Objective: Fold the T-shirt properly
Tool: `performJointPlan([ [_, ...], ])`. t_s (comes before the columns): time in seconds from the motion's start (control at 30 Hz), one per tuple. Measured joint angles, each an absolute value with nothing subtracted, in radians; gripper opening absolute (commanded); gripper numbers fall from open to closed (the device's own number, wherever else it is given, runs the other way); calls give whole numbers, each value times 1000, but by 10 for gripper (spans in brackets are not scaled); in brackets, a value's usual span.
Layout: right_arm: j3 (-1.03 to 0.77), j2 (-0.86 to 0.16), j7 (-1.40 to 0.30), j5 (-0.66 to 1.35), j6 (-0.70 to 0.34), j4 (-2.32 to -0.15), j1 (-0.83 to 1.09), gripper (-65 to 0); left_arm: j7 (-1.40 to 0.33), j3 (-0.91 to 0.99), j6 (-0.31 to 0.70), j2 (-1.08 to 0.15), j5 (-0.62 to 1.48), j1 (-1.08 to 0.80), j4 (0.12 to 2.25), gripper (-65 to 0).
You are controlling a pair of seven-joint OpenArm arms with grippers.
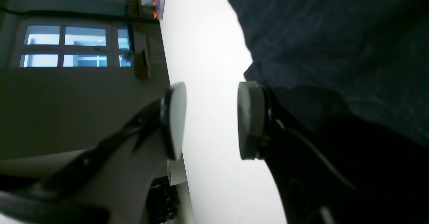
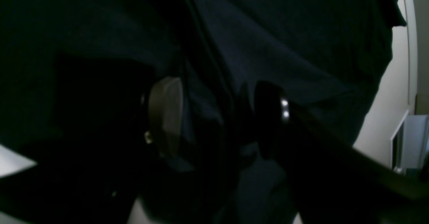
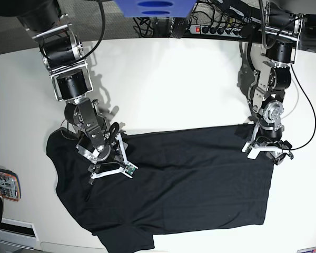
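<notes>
The black T-shirt (image 3: 189, 179) lies spread flat on the white table (image 3: 163, 79), with a sleeve at the near edge. My right gripper (image 3: 111, 173) rests on its left part, jaws apart. In the right wrist view dark fabric (image 2: 285, 33) fills the frame, and a raised fold runs through the gap of the right gripper (image 2: 211, 117). My left gripper (image 3: 264, 153) stands at the shirt's upper right corner. Its open left gripper (image 1: 211, 117) shows bare table (image 1: 207, 50) between the pads, and one pad (image 1: 249, 120) appears near the shirt's edge (image 1: 335, 33).
A blue object (image 3: 152, 6) and a power strip (image 3: 216, 29) with cables sit beyond the table's far edge. A small colourful packet (image 3: 2, 183) lies at the left edge. The shirt's sleeve reaches the table's near edge (image 3: 68, 245).
</notes>
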State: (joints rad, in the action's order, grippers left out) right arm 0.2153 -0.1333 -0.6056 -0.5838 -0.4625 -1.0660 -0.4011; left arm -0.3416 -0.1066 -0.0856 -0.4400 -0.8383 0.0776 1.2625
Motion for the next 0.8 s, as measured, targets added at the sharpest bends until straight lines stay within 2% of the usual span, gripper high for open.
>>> performJointPlan([
  [0.17, 215, -133, -617, -583, -479, -1065, -407, -450, -344, -107, -86, -440, -838, 78, 1262, -412],
  [0.27, 215, -134, -625, -584, -478, -1065, -405, -484, -344, -107, -86, -441, -838, 78, 1262, -412],
  [0.8, 215, -134, -632, -587, -478, -1052, -471, -493, -344, -107, -86, -440, -838, 78, 1262, -412],
])
